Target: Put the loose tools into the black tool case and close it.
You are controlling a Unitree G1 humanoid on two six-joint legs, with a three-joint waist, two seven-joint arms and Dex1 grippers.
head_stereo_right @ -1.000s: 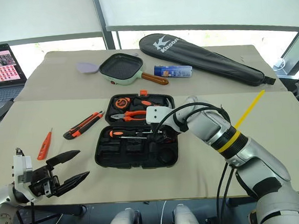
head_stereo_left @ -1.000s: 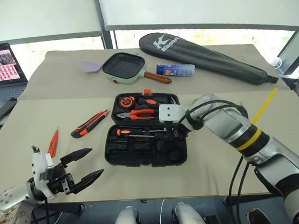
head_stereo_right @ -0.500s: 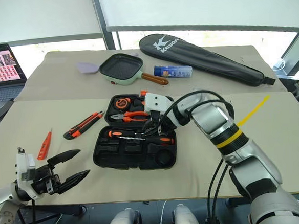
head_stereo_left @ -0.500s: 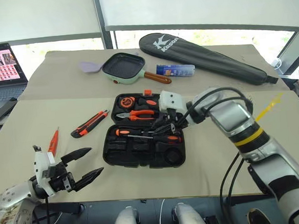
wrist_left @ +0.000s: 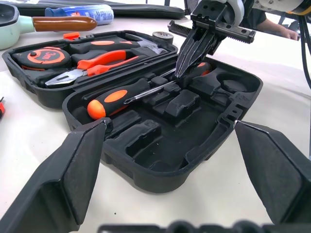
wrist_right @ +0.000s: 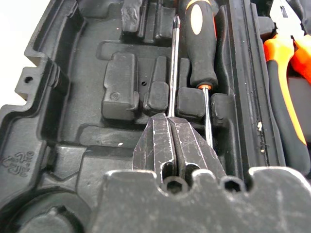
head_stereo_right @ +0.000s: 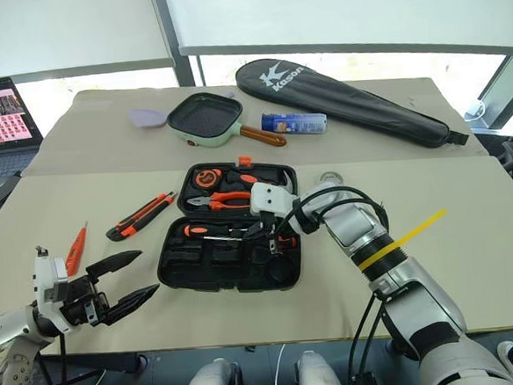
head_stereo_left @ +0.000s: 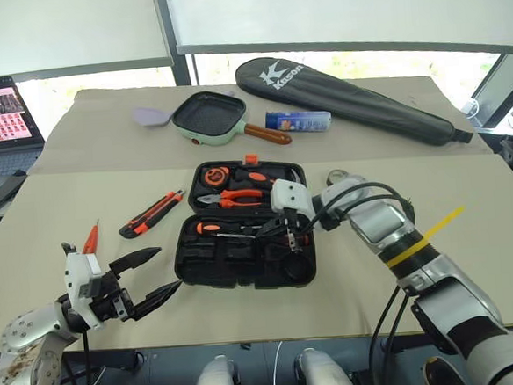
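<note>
The black tool case (head_stereo_left: pixel 207 268) lies open at the table's middle. Two black-and-orange screwdrivers lie head to tail in its near half, one (wrist_left: pixel 109 97) to the left and the other (wrist_left: pixel 200 68) under my right gripper (wrist_left: pixel 183 73). That gripper is shut and points down, its tips at the second screwdriver's shaft (wrist_right: pixel 172 63). My left gripper (head_stereo_left: pixel 167 269) hangs open near the table's front left, short of the case. On the table left of the case lie the utility knife (head_stereo_left: pixel 154 212) and the slim orange screwdriver (head_stereo_left: pixel 90 240). The tape roll (head_stereo_right: pixel 329 178) sits just right of the case's far half.
The case's far half holds orange-handled pliers (head_stereo_left: pixel 235 196) and a tape measure (head_stereo_left: pixel 215 174). Behind stand a green pan (head_stereo_left: pixel 209 114), a blue can (head_stereo_left: pixel 297 119) and a long black racket bag (head_stereo_left: pixel 346 94). A laptop (head_stereo_left: pixel 1 122) is at the far left.
My right gripper has shut and tipped down from above the case onto the second screwdriver, which now lies in its slot. The left arm has stayed put, still open.
</note>
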